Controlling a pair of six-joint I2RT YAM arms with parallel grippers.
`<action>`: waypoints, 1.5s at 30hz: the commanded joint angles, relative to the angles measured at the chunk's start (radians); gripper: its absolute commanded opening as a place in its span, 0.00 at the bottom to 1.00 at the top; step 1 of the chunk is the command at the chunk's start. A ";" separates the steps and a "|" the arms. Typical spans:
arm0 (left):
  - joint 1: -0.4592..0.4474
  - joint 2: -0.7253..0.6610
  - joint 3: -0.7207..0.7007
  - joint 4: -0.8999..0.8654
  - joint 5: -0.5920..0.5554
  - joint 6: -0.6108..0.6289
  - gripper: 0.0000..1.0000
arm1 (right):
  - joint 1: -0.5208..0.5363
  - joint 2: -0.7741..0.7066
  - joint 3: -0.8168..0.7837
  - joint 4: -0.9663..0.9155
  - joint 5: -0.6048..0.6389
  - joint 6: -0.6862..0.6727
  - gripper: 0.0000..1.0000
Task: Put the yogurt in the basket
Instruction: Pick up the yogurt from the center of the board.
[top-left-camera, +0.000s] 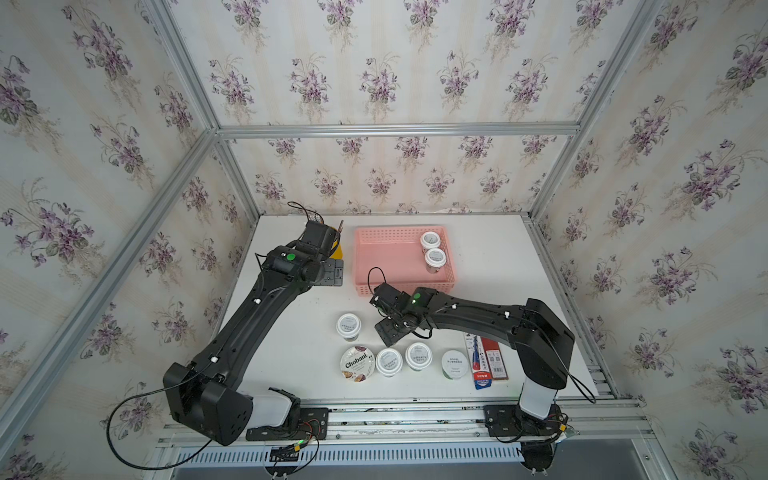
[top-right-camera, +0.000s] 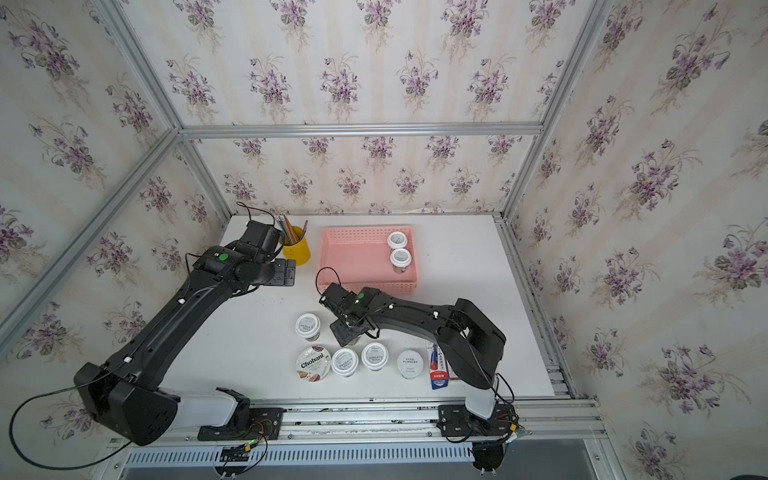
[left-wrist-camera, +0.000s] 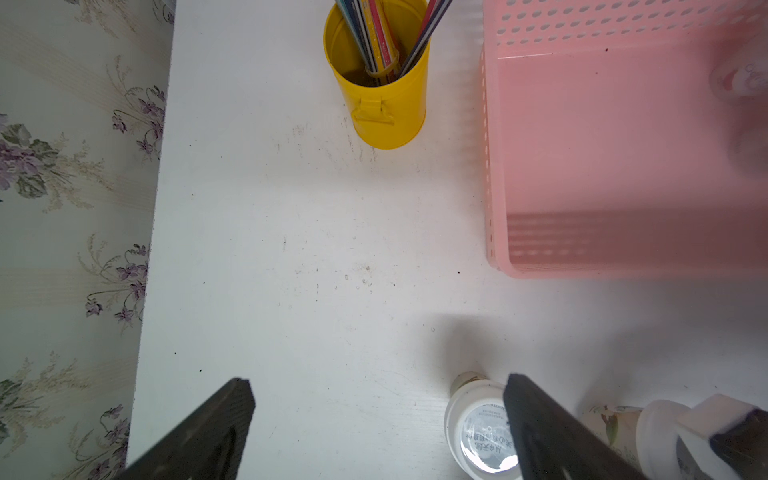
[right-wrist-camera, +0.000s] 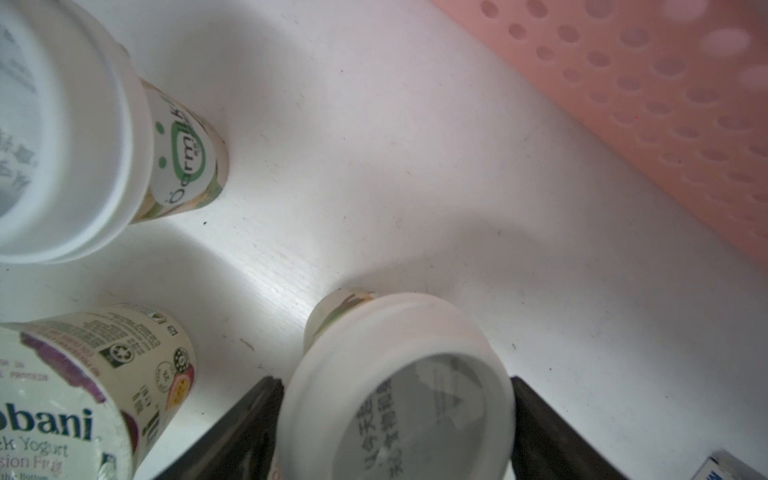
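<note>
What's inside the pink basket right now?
Two white-lidded yogurt cups: the far cup and the near cup, standing close to the right wall of the basket. Otherwise the visible floor is bare. The near wall hides the strip just behind it.

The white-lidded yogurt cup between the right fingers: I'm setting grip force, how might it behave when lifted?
The cup tapers to a narrow base under a wider lid, so it may tip if nudged. Its smooth lid rim could slip between the fingers. Smaller than the Chobani cup, it is probably light.
</note>
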 joint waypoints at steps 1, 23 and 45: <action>0.001 -0.002 -0.001 0.013 0.003 -0.003 0.99 | -0.001 -0.010 0.006 -0.001 0.002 0.005 0.86; 0.005 -0.022 -0.001 0.013 0.001 -0.001 0.99 | -0.001 0.001 0.031 0.021 -0.028 0.009 0.88; 0.005 -0.024 -0.002 0.016 0.012 -0.002 0.99 | -0.001 0.027 0.018 0.010 0.018 0.011 0.87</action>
